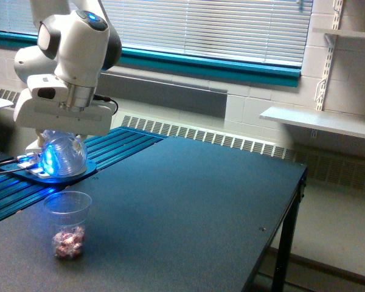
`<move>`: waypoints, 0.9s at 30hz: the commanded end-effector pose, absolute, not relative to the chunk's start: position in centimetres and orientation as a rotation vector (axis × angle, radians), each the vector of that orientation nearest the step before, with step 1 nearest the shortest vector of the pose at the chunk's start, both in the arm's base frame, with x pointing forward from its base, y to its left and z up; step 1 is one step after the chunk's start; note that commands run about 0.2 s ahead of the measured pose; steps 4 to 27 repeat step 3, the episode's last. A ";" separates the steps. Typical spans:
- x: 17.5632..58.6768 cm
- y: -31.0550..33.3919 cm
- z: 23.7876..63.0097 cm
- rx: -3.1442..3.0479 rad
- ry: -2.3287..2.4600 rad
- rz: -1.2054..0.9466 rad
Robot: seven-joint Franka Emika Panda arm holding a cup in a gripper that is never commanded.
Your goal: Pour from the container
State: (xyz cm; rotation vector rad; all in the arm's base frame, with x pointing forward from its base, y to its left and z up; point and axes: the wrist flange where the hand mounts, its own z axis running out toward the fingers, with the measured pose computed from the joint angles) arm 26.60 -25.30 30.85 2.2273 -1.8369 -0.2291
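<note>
Gripper (62, 139) jaws hold the clear container (63, 156), lit blue, above the cup (67, 224). Cup stands on the dark tabletop (188, 207), reddish pieces (69, 242) at its bottom.

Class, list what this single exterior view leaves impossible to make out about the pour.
- End effector fingers: hidden behind the arm's white housing and the container, so their grip is unseen.
- Container contents: blue glare washes them out; whether any pieces remain is unclear.
- Pieces in the cup: too small to count or identify.
- Table: near edge cut off by the frame.
</note>
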 end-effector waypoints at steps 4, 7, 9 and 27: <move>27.1 -25.6 31.0 2.198 -1.866 -0.183; 27.1 -25.6 31.0 2.198 -1.866 -0.183; 27.1 -25.6 31.0 2.198 -1.866 -0.183; 27.1 -25.6 31.0 2.198 -1.866 -0.183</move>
